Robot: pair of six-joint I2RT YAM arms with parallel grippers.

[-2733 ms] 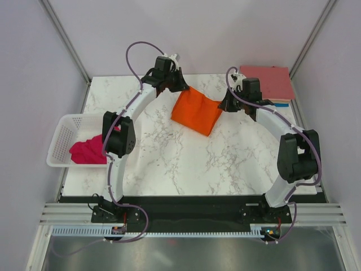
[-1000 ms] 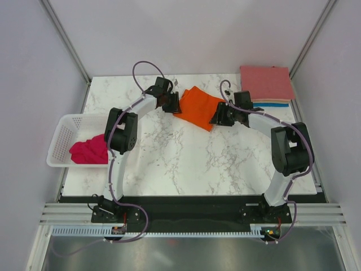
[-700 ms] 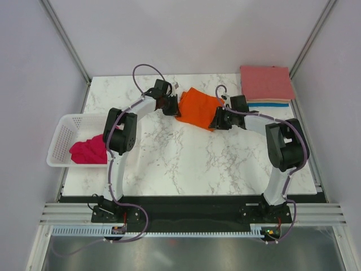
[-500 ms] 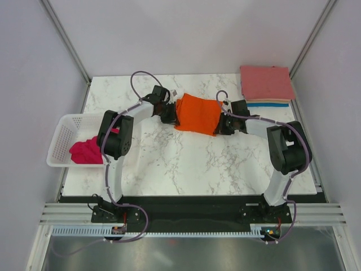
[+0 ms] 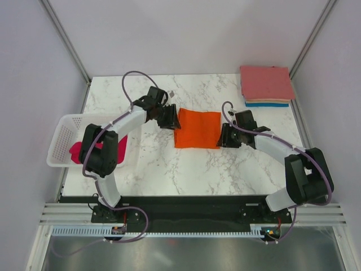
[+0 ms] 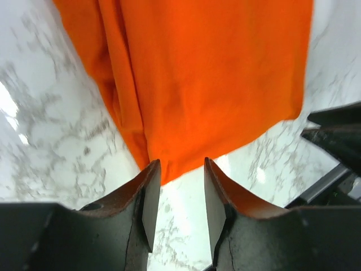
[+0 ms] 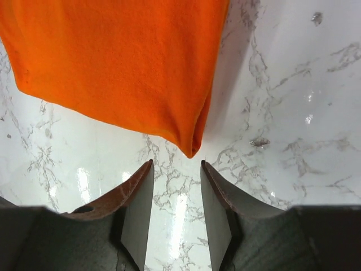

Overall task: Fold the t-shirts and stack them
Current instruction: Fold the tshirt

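Observation:
The bright orange t-shirt (image 5: 197,129) lies flat on the marble table (image 5: 169,164) as a folded rectangle. My left gripper (image 5: 169,118) is at its left edge, my right gripper (image 5: 224,135) at its right edge. In the left wrist view the left gripper (image 6: 180,169) is open, and an orange shirt (image 6: 203,73) corner lies just past its tips. My right gripper (image 7: 176,169) is open too, with a shirt (image 7: 113,62) corner just ahead of it. The magenta-pink t-shirt (image 5: 75,151) lies crumpled in the white basket (image 5: 63,135), partly hidden by my left arm.
A stack of folded t-shirts (image 5: 266,82) sits at the back right corner, salmon-pink on top with peach and blue edges (image 5: 268,104) below. The basket overhangs the table's left edge. Grey walls and frame posts enclose the table.
Both arms drew the orange shirt toward the near side and laid it flat. Both grippers, shut on its corners half a second ago, have opened and let go.

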